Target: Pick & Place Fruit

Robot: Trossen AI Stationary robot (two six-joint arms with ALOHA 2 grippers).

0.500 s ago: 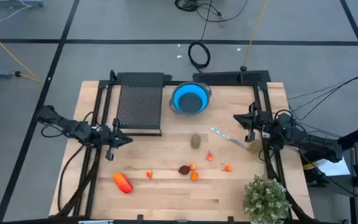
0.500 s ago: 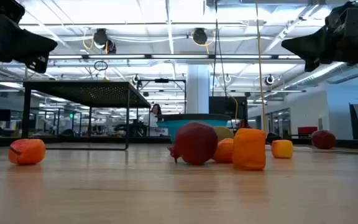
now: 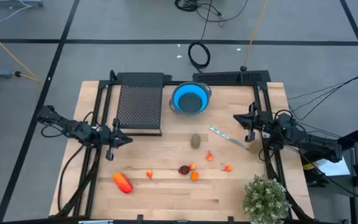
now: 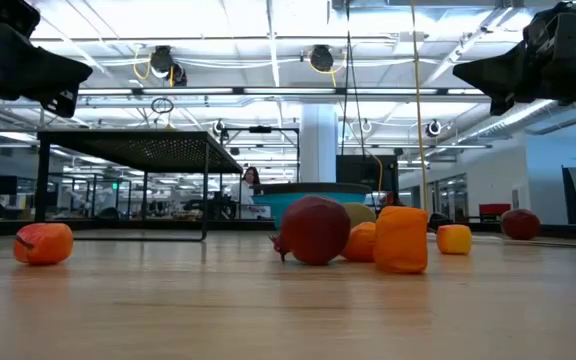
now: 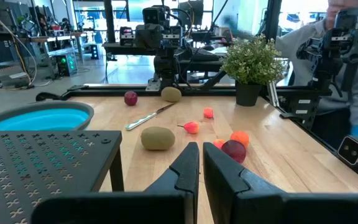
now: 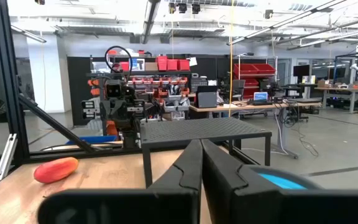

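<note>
No picking started yet. Left hand [image 3: 109, 151] pressed together, holding nothing, at left desk [image 3: 166, 199] edge. Right hand [image 3: 247, 126] same, at right edge. Fruit [image 3: 186, 169] lies scattered mid-desk, blue bowl [image 3: 188, 98] behind. Next, I think: spread one hand, reach to fruit.

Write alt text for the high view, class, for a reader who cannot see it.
Toy fruit lies scattered on a wooden table: a red-orange piece near the front left, a dark red one among small orange bits, and a brownish-green oval mid-table. The left tool and right tool, both shut and empty, wait at the sides. A blue bowl sits at the back.
</note>
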